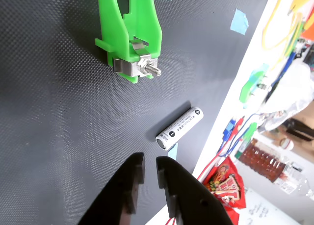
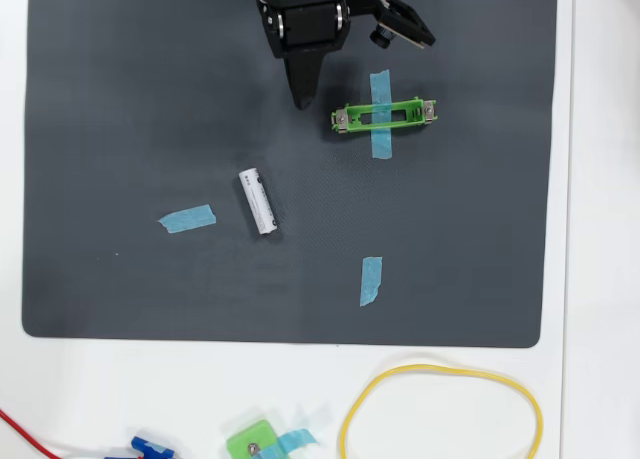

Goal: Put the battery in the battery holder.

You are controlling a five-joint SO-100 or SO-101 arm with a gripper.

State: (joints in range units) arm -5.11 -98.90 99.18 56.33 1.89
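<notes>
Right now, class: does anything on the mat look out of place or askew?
Nothing looks damaged or spilled. The battery lies loose on the mat, apart from the taped-down battery holder, which is empty.

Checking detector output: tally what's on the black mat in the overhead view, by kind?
Battery: 1
Battery holder: 1
Loose blue tape strips: 2
Total: 4, not counting the strip taping the holder down or the gripper above the mat.
</notes>
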